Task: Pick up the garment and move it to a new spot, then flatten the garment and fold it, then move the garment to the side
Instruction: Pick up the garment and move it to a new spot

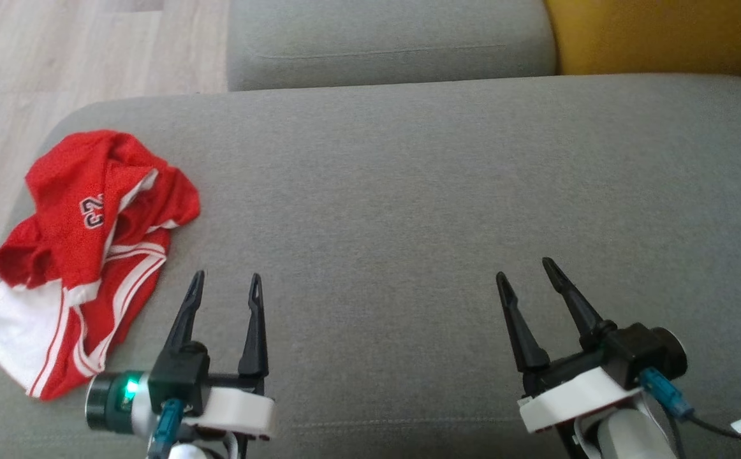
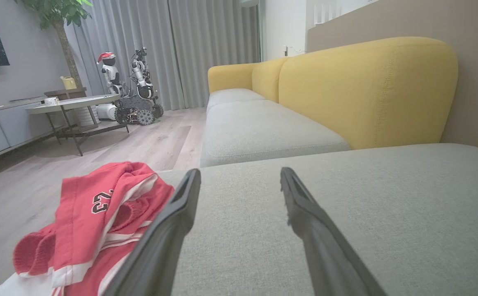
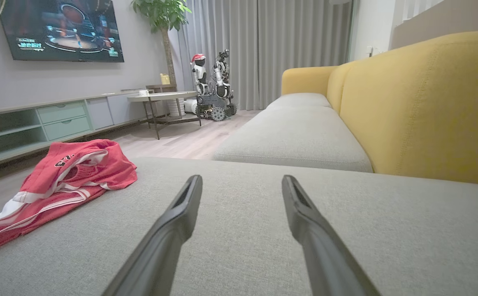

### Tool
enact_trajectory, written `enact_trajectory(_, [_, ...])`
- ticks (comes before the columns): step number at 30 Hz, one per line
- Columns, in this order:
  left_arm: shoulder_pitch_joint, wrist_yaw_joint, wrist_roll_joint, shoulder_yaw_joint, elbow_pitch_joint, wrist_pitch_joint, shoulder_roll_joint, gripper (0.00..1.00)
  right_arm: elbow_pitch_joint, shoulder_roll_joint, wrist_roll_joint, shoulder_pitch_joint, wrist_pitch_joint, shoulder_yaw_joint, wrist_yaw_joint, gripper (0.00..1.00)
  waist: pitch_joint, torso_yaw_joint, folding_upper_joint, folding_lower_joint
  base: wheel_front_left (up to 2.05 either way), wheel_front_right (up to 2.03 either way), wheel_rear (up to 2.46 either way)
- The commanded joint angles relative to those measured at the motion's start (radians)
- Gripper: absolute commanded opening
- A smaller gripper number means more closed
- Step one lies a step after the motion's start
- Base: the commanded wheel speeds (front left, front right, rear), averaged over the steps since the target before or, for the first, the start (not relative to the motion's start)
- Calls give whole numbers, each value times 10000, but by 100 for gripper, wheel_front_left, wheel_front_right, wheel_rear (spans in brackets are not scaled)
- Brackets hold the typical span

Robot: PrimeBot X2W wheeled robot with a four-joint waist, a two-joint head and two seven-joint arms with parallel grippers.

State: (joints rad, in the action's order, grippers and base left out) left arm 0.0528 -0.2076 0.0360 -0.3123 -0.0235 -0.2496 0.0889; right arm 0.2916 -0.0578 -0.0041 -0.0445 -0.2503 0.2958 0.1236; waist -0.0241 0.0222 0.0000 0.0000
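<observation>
both left fingers (image 1: 187,312) and right fingers (image 1: 514,319) splay empty over woven grey cushion (image 1: 377,191) bearing crumpled red garment (image 1: 71,210).

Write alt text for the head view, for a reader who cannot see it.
A crumpled red garment lies at the left edge of a grey cushion. The left pincer beside it and the right pincer are both open and empty.

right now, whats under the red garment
The red garment lies crumpled on the grey sofa cushion, near its left corner. Cushion fabric shows along the garment's near and right edges. Anything beneath its bunched folds is covered, so I cannot tell.
</observation>
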Motion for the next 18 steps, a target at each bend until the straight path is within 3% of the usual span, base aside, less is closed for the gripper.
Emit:
enact_trajectory(1, [-276, 14, -117, 366, 265, -122, -47, 100, -323, 74, -57, -337, -114, 262, 71, 100, -35, 203, 0, 0, 0, 0, 0])
enact_trajectory(18, [63, 17, -183, 724, 259, -122, -134, 100, -346, 75, 112, -99, -114, 394, 71, 100, -245, 2217, 0, 0, 0, 0, 0])
